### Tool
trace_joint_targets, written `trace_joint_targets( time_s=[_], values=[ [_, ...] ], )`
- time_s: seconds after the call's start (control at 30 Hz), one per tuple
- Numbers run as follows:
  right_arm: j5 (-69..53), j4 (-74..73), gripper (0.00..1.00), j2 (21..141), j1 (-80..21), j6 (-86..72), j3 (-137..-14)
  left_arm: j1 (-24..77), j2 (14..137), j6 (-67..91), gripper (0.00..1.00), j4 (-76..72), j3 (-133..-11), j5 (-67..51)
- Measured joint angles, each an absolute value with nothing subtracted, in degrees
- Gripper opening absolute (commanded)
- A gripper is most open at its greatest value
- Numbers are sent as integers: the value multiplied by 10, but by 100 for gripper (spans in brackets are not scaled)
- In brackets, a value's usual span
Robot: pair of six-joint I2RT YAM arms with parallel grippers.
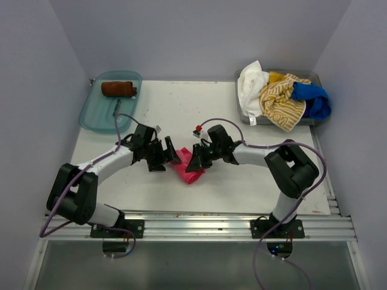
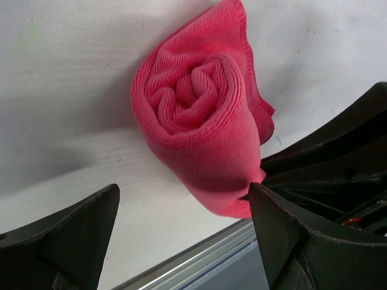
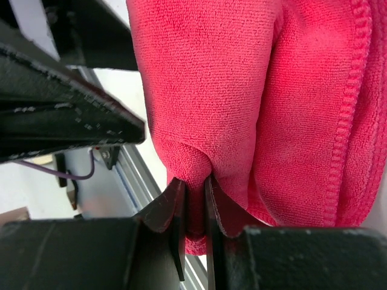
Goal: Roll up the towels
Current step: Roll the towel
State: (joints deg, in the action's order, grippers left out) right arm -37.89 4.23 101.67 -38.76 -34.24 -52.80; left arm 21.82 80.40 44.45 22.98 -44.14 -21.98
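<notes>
The hot pink towel (image 2: pixel 199 121) lies loosely rolled at the centre of the white surface (image 1: pixel 242 181), its spiral end facing the left wrist camera. The left fingers (image 1: pixel 170 159) stand wide apart at that end, and the right fingers (image 1: pixel 195 162) pinch a fold of its cloth. A rolled rust-brown towel (image 1: pixel 118 89) rests in the teal tray (image 1: pixel 94 118) at upper left.

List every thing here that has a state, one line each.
left tool, open
right tool, shut on pink towel
pink towel, rolled
brown towel, rolled, lying in teal tray
white towel, striped towel, blue towel, unrolled, heaped in grey bin
</notes>
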Motion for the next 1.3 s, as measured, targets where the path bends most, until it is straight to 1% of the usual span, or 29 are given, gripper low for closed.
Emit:
trace_joint_targets(
  time_s=[0.1, 0.2, 0.23, 0.27, 0.3, 0.33, 0.4, 0.43, 0.53, 0.57, 0.67, 0.73, 0.87, 0.97, 1.07, 1.17, 1.3],
  values=[
    [-402, 52, 1, 1023, -378, -347, -524, 218, 834, 453, 86, 187, -441, -228],
    [-418, 55, 1, 1031, -370, -348, -524, 220, 853, 464, 78, 156, -441, -237],
    [-422, 55, 3, 1034, -368, -348, -524, 222, 858, 467, 69, 146, -441, -239],
    [-424, 55, 6, 1036, -367, -347, -524, 223, 863, 473, 64, 136, -441, -240],
    [-426, 53, 9, 1038, -366, -346, -525, 223, 867, 475, 60, 129, -441, -242],
    [-426, 51, 15, 1039, -366, -345, -526, 225, 872, 477, 52, 122, -441, -244],
    [-422, 39, 26, 1038, -366, -339, -531, 226, 882, 487, 47, 112, -441, -249],
    [-414, 28, 40, 1037, -366, -336, -535, 226, 886, 490, 44, 110, -441, -251],
    [-379, -18, 55, 1019, -368, -317, -543, 226, 890, 501, 41, 108, -442, -253],
    [-358, -36, 57, 1006, -370, -307, -543, 226, 892, 504, 41, 108, -442, -253],
    [-282, -99, 60, 951, -380, -279, -545, 226, 901, 516, 40, 112, -446, -255],
    [-195, -148, 60, 913, -403, -252, -560, 226, 907, 523, 40, 114, -449, -258],
    [-20, -210, 60, 880, -514, -189, -626, 226, 909, 535, 41, 118, -453, -258],
    [72, -218, 60, 879, -597, -148, -651, 226, 909, 544, 42, 123, -455, -257],
    [160, -226, 60, 890, -656, -109, -651, 226, 909, 548, 42, 125, -455, -257],
    [226, -227, 60, 921, -691, -76, -652, 226, 909, 550, 41, 126, -455, -257],
    [278, -222, 60, 966, -716, -42, -653, 226, 909, 554, 41, 127, -455, -257]
  ],
)
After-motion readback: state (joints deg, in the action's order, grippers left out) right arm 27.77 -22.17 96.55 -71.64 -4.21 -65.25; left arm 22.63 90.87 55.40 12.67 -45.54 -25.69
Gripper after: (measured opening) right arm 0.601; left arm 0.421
